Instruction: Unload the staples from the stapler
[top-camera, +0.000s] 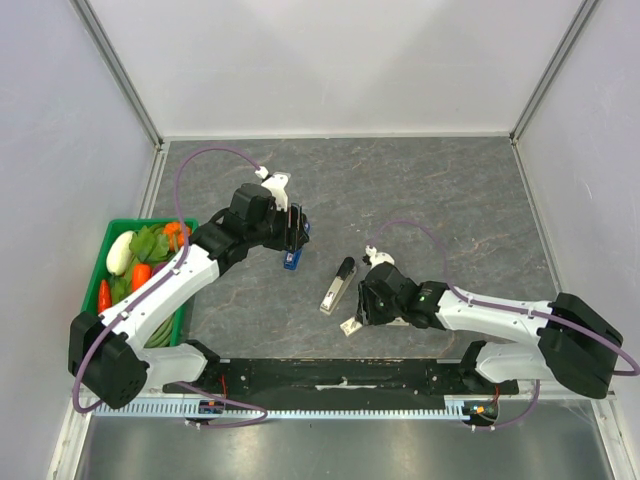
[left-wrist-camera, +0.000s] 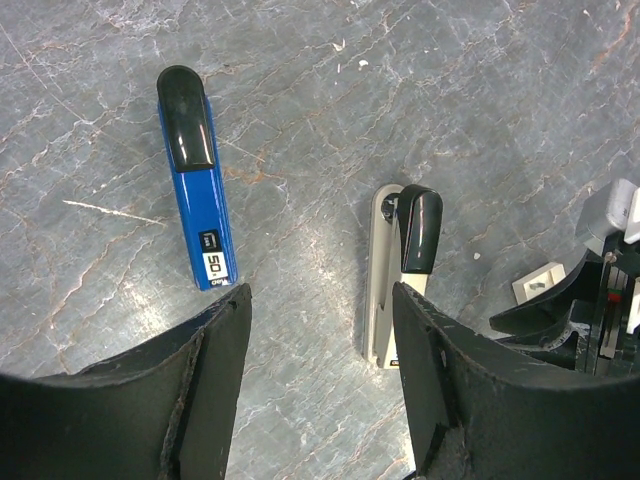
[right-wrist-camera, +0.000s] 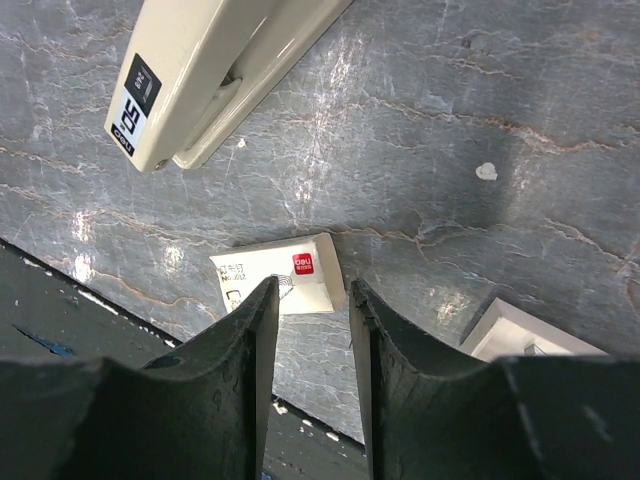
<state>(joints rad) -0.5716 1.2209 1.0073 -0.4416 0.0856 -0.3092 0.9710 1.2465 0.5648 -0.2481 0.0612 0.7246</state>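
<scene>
**A:** Where is the stapler (top-camera: 338, 285)?

**B:** It lies on the grey marbled table (top-camera: 450, 200), between the two grippers. Its black cap end points away from the arm bases and its pale end points toward them. Nothing holds it.

**A:** And the left gripper (left-wrist-camera: 320, 370)?

**B:** It hangs to the left of the stapler, a little farther from the bases. Its jaws are wide apart with bare table and the stapler's pale end in view between them. Its wrist camera looks down on the stapler and on a blue stapler (left-wrist-camera: 197, 180) with a black cap. The blue one lies to the left of the stapler, roughly parallel and clearly apart from it.

**A:** What about the right gripper (right-wrist-camera: 308, 350)?

**B:** It sits just off the stapler's pale end, on the side toward the bases. Its fingers are parted by a narrow gap and clamp nothing. Its tips are over a small white box (right-wrist-camera: 285, 285) with a red logo, which lies just beside that pale end. I cannot tell whether the tips touch the box.

**A:** Is anything else near the stapler?

**B:** A second white piece (right-wrist-camera: 520, 335) lies farther from the stapler than the box, partly hidden behind a finger. Well to the left of the stapler is a green basket (top-camera: 135, 222) holding vegetables.
</scene>
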